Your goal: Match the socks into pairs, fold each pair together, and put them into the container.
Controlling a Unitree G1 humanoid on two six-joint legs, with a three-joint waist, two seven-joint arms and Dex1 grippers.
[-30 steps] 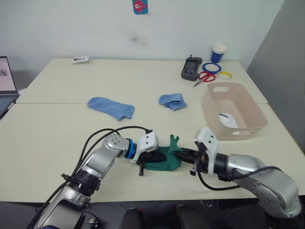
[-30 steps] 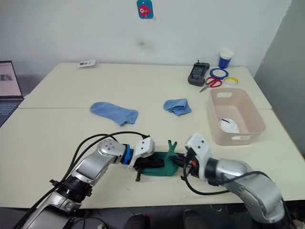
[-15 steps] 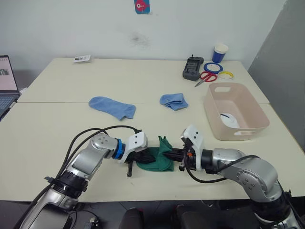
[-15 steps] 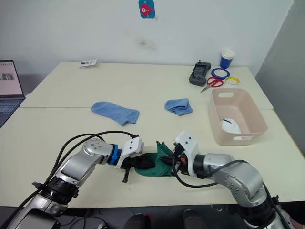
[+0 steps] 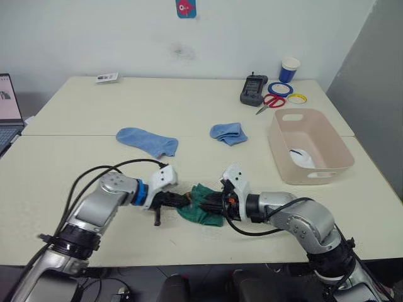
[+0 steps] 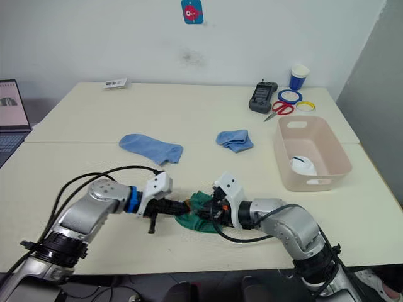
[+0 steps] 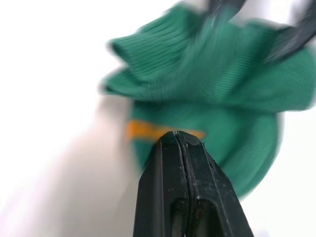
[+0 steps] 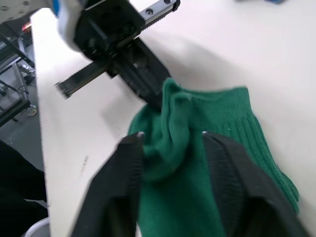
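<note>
Left-eye view: green pair (image 5: 203, 204) lies crosswise, right pincer (image 8: 170, 148) open at one end, left pincer (image 7: 175, 138) shut against the other.

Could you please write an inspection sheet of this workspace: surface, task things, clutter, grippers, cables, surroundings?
Surface: cream table, two tops joined by a seam.
Job's things: dark green socks bunched at the front edge; flat light blue sock; crumpled light blue sock; white sock inside the container.
Clutter: scissors, tape rings, paper cup, black handheld device, small card.
Grippers: left gripper shut, tips at the green socks' yellow stripe; right gripper opening over the green socks.
Cables: black cables looping along the left arm.
Surroundings: laptop at the left; white wall with a blue sticker.
</note>
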